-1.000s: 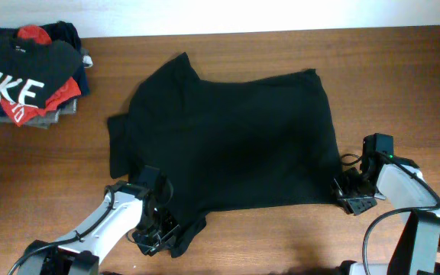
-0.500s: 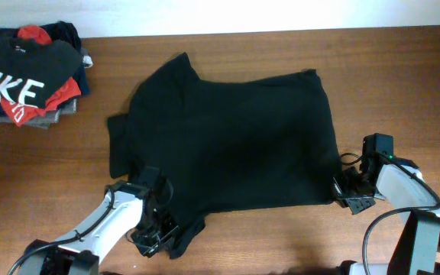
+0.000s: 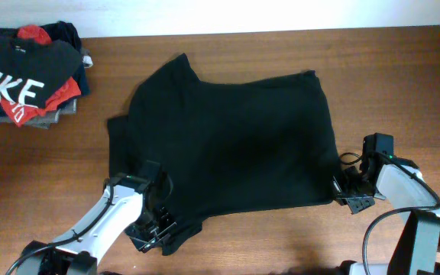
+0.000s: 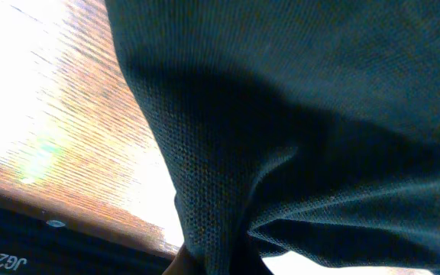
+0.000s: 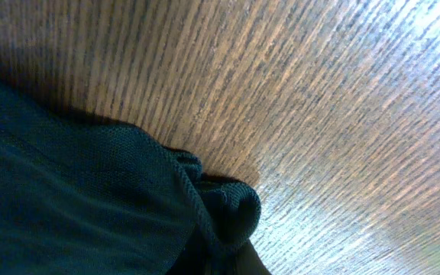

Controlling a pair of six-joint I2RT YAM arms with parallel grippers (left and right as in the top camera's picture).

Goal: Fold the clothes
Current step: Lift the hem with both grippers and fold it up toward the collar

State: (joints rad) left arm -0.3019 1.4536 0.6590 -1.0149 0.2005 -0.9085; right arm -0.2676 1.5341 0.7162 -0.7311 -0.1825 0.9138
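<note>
Black T-shirt (image 3: pixel 228 141): you have it spread mostly flat across the middle of the tabletop (image 3: pixel 403 76), with its two near corners each taken up by an arm.
Left gripper (image 3: pixel 156 229): it sits at the shirt's near-left corner. Your left wrist view shows the fabric drawn into a tight fold that runs down between the jaws, so they are closed on the T-shirt.
Right gripper (image 3: pixel 344 191): it sits low at the shirt's near-right corner, right at the cloth's edge. Your right wrist view shows a small rolled bunch of the hem pinched where the jaws meet, with bare wood just beside it. These jaws are also clamped on the T-shirt.
Near edge of shirt: it runs between the two grippers, and the left end is bunched more than the right.
Pile of folded garments (image 3: pixel 29 72): it lies in the far-left corner of the tabletop, well apart from the T-shirt. A black shirt with white NIKE letters is on top, with red and grey beneath.
</note>
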